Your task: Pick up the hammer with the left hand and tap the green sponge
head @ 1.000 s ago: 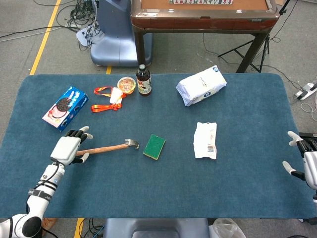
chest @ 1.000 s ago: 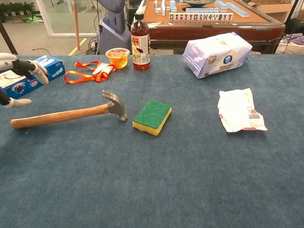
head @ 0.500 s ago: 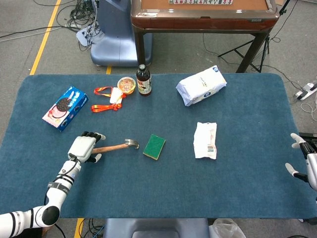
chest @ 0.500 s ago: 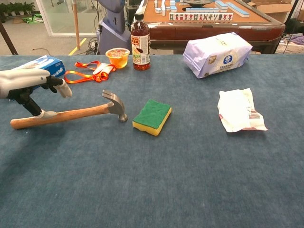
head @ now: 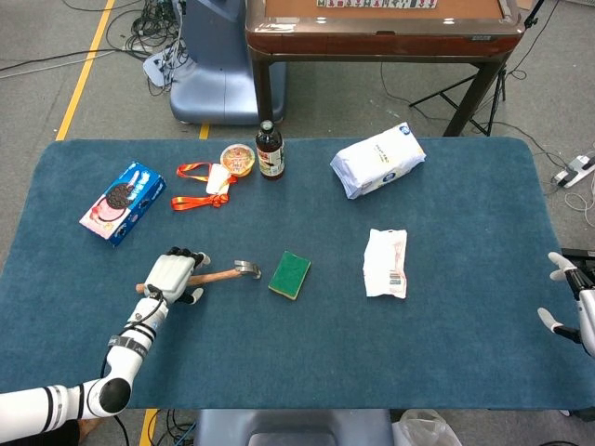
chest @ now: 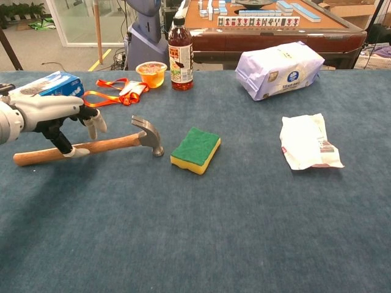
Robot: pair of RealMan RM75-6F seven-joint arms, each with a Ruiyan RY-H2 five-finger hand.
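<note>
hovering over the wooden handle, the left hand [chest: 52, 116] has its fingers spread, no tip touching the hammer [chest: 91, 146], nothing gripped yet. the hammer lies flat on the table, head just beside the green sponge [chest: 196, 149]. lifting and tapping remain. far right, the right hand [head: 569, 302] sits open, holding nothing.

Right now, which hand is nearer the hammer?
Left. The left hand is over the hammer handle, fingers reaching down around it; the right hand is at the right table edge.
</note>
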